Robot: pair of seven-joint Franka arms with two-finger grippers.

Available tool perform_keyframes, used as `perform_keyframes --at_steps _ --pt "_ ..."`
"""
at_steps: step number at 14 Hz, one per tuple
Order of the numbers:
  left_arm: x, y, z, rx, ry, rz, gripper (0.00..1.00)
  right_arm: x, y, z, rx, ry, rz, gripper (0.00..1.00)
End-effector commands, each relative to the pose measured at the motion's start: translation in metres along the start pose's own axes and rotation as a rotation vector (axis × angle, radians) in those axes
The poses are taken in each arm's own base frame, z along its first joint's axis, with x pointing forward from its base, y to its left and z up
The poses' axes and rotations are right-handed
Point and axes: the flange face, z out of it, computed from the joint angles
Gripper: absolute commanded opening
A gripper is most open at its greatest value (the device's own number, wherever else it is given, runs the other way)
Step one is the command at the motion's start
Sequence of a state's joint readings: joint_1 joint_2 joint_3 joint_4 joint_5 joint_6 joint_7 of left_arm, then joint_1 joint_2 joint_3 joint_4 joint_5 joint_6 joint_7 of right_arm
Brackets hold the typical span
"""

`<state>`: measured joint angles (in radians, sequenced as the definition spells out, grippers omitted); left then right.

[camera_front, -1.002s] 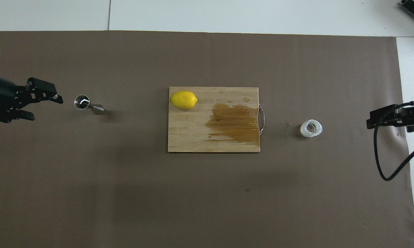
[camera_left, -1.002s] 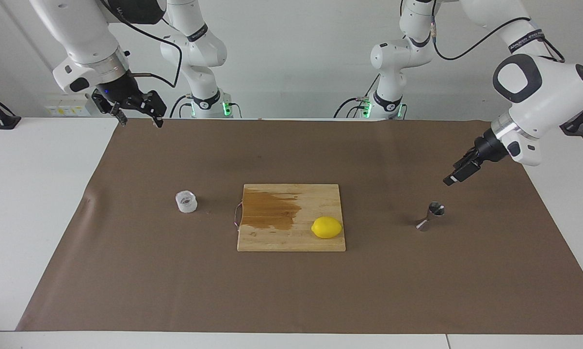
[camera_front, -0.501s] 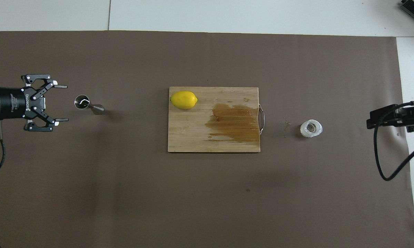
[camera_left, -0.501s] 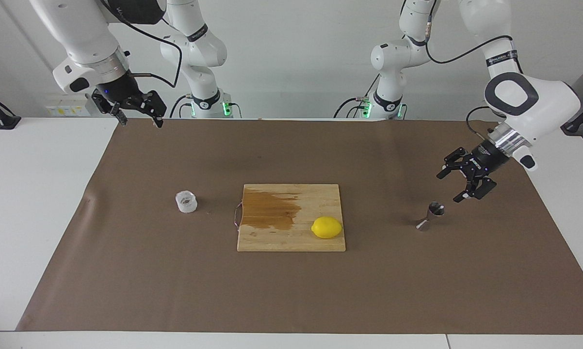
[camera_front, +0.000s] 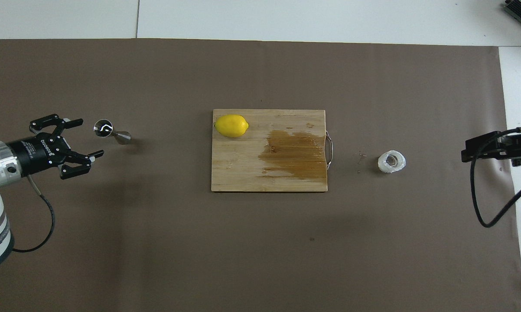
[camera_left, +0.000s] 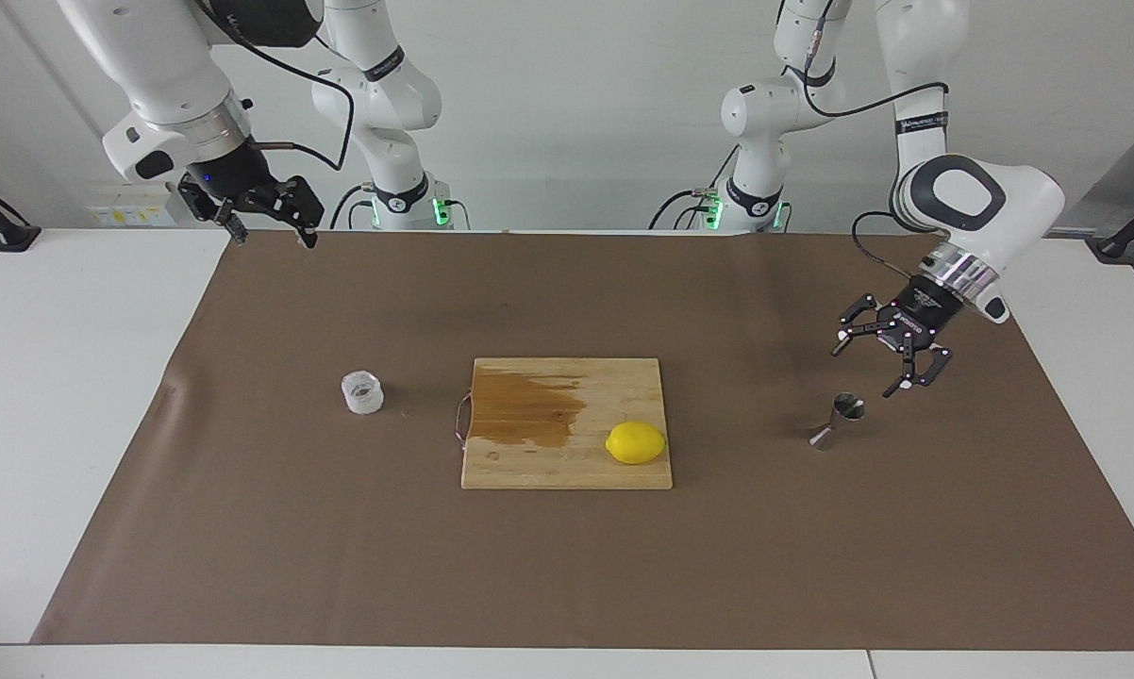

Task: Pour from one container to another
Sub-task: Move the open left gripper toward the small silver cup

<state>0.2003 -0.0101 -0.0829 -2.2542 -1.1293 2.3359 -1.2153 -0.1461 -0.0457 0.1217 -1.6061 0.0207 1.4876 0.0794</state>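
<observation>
Beside jigger (camera_left: 836, 421), left gripper (camera_left: 864, 368) spread empty, brown mat (camera_left: 812, 566) around it

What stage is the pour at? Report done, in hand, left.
Done: nothing; the cup and jigger stand untouched on the mat. In hand: the left gripper, open, hangs close by the jigger; the right gripper, open, waits. Left: grasping, lifting, pouring.

The jigger (camera_left: 837, 421) is shiny polished metal, mirror-bright at its rim. The cup (camera_left: 362, 392) is clear, with textured see-through walls. The cutting board (camera_left: 567, 462) is pale unfinished wood with a dark wet-looking stain (camera_left: 525, 407) and a thin metal handle (camera_front: 329, 150). The lemon (camera_left: 636, 442) has smooth, slightly glossy skin. Matt brown paper (camera_left: 567, 566) covers the smooth white tabletop (camera_left: 58, 377).
</observation>
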Motion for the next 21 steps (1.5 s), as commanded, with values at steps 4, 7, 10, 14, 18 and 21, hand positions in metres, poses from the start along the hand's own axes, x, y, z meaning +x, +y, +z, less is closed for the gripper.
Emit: perform_keyframes --at_steps 4,7,10,14,18,21 --pt "0.03 -0.001 0.03 0.0 -0.04 -0.098 1.0 -0.006 0.001 -0.002 0.017 -0.005 0.004 1.0" --pt "0.043 0.005 0.039 -0.01 -0.085 -0.117 1.0 -0.006 0.001 0.0 0.017 -0.008 0.004 1.0" --pt "0.044 0.01 0.045 0.0 -0.1 -0.097 1.0 -0.006 0.001 -0.001 0.017 -0.007 0.004 1.0" --pt "0.039 0.01 0.047 -0.009 -0.135 -0.082 1.0 -0.006 0.0 -0.002 0.017 -0.005 0.002 1.0" --pt "0.03 0.013 0.049 -0.016 -0.144 -0.06 1.0 -0.006 0.001 -0.001 0.017 -0.007 0.004 1.0" --pt "0.031 0.015 0.051 -0.021 -0.146 -0.067 1.0 -0.006 0.001 0.0 0.017 -0.008 0.004 1.0"
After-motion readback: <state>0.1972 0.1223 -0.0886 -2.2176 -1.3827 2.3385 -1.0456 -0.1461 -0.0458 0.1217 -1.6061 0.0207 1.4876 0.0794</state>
